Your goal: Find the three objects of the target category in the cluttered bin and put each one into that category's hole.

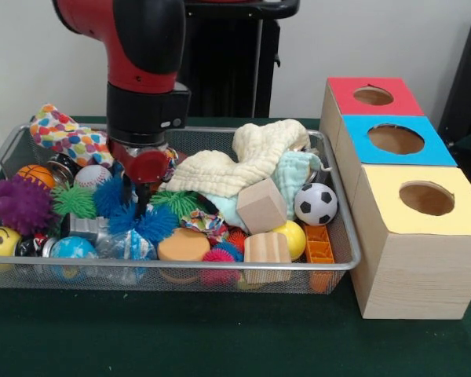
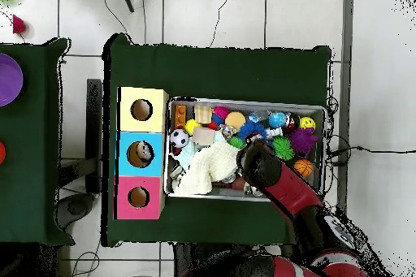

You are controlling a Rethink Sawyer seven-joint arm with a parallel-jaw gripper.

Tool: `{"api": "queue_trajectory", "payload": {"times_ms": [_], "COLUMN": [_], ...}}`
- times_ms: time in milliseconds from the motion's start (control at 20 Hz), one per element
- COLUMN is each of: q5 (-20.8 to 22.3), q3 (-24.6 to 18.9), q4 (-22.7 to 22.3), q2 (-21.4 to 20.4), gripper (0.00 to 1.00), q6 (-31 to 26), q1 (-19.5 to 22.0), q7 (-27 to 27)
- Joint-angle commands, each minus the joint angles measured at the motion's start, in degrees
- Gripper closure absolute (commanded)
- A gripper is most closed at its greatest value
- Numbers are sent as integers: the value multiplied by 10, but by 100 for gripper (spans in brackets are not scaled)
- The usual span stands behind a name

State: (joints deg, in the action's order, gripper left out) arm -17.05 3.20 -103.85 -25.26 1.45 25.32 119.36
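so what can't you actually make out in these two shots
- Gripper: the front view shows it low among the blue spiky balls; open or shut is unclear. Overhead, the arm covers it.
- Under the cream cloth: hidden in both views.
- Inside the red box, blue box and yellow box: holes are too dark.

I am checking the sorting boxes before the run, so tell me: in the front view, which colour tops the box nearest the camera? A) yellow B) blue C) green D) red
A: the yellow-topped box stands nearest the camera, with the blue-topped box behind it and the red-topped box farthest back.
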Motion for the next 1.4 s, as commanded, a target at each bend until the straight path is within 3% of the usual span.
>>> {"api": "queue_trajectory", "payload": {"times_ms": [50, 300, 750, 1100, 1400], "q5": [10, 2, -42, -42, -41], "q3": [-73, -71, 5, 22, 21], "q4": [17, 7, -11, 3, 41], "q2": [40, 19, -57, -67, -43], "gripper": [0, 0, 0, 0, 0], "q6": [41, 34, -88, -117, -121], "q1": [34, 27, -48, -59, -53], "q7": [101, 101, 105, 98, 85]}}
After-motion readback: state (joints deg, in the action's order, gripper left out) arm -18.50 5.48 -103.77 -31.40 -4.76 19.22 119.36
